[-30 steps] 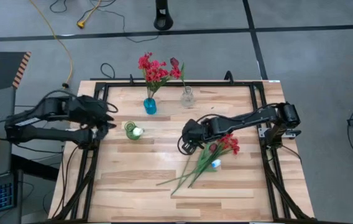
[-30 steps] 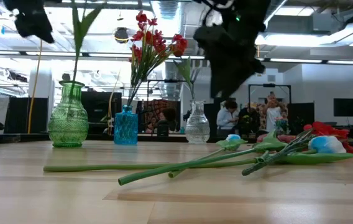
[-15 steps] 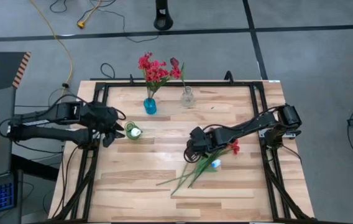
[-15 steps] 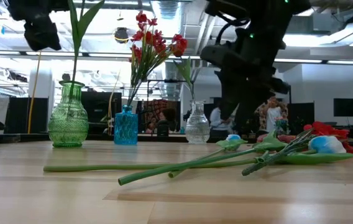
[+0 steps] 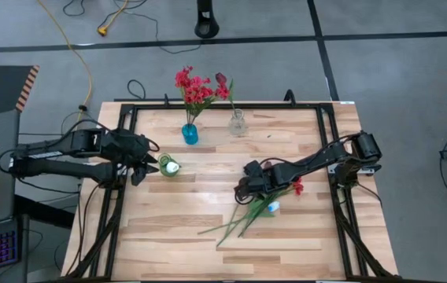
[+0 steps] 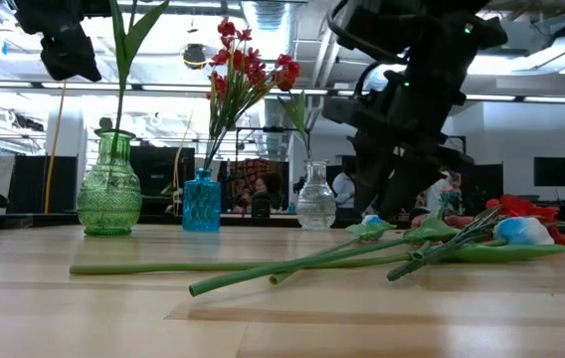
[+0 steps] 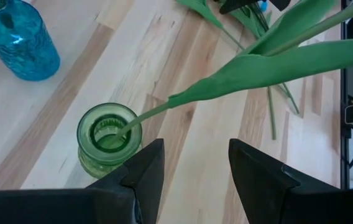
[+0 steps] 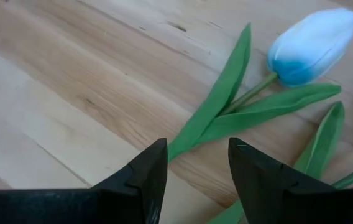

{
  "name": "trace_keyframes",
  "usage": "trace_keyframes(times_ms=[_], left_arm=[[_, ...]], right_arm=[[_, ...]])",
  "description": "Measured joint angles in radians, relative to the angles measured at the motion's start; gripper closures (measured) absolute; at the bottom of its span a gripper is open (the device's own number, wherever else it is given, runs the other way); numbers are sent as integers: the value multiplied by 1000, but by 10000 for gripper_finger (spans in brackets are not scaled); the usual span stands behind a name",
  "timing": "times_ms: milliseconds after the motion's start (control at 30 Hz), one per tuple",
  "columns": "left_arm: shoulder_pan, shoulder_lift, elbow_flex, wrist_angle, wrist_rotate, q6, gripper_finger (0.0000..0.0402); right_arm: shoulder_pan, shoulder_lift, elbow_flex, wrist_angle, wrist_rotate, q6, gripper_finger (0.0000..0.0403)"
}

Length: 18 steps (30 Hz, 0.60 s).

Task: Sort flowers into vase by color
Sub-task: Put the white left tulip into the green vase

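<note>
since the earlier frame our right gripper (image 5: 249, 182) is lowering over the loose flowers (image 5: 264, 196) on the table (image 5: 176, 228), fingers apart, holding nothing | left gripper (image 5: 146, 161) is waiting, fingers apart, beside green vase (image 5: 168, 165) | risk: we are maybe pinching two crossed stems together

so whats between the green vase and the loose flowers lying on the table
Only bare wood in the high view: the green vase and the loose flowers have nothing between them.

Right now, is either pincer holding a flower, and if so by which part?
Nothing is held. The right pincer stands open above the white tulip's green leaves on the wooden table; the left pincer is open beside the green glass vase.
</note>
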Motion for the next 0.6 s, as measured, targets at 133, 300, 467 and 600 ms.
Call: trace_keyframes(times_ms=[133,300,467,600], left_arm=[[0,0,0,-1,0,0,235],[0,0,0,-1,0,1,235],[0,0,0,-1,0,1,235],[0,0,0,-1,0,1,235]], right_arm=[[0,0,0,2,0,10,207],[4,0,0,9,2,31,213],[26,0,0,16,39,65,225],[41,0,0,15,49,81,236]])
